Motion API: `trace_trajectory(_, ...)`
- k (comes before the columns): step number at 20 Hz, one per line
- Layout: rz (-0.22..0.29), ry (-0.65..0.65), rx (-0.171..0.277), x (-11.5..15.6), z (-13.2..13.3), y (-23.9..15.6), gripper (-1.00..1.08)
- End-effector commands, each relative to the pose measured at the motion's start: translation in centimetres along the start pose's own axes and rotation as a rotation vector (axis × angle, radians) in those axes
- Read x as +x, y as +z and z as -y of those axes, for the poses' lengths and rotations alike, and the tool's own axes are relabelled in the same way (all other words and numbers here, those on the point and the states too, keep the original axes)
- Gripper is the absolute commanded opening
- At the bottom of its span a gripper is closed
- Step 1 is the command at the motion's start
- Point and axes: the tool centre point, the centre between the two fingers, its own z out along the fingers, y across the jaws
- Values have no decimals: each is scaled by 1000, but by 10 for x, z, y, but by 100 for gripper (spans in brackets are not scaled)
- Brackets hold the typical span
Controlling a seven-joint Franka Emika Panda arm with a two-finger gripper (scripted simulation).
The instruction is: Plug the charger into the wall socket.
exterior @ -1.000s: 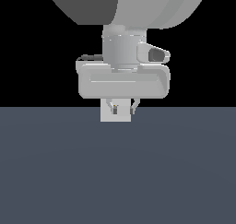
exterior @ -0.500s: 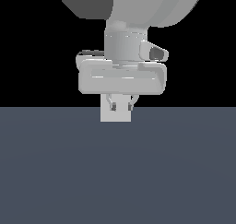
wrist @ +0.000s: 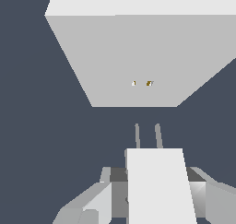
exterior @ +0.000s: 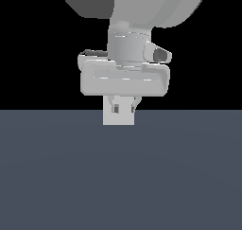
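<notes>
Here the grey two-fingered gripper (wrist: pixel 154 195) is clamping the small off-white boxy charger (wrist: pixel 156 184) from both sides, its two thin prongs (wrist: pixel 147 135) pointing at the flat light-grey square wall socket (wrist: pixel 138 57). The socket is standing just beyond the prongs on the dark blue-grey table (exterior: pixel 121 177), not yet touching. Its two tiny yellowish holes (wrist: pixel 141 83) are looking roughly in line, so a straight, slow, level push should be seating them.

The renders are sharp, with no blur or glare, and the light is flat and even. The wall socket (wrist: pixel 138 57) is brighter on its upper edge than its face. The background behind the arm is pure black.
</notes>
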Motion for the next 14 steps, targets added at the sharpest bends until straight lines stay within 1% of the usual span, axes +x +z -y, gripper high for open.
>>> trace_trajectory(1,0,-1,1,0,0,0,-100)
trace_trajectory(8,0,0,1,6,0,3,-100)
trace_trajectory(14,0,0,1,25,0,10,-100)
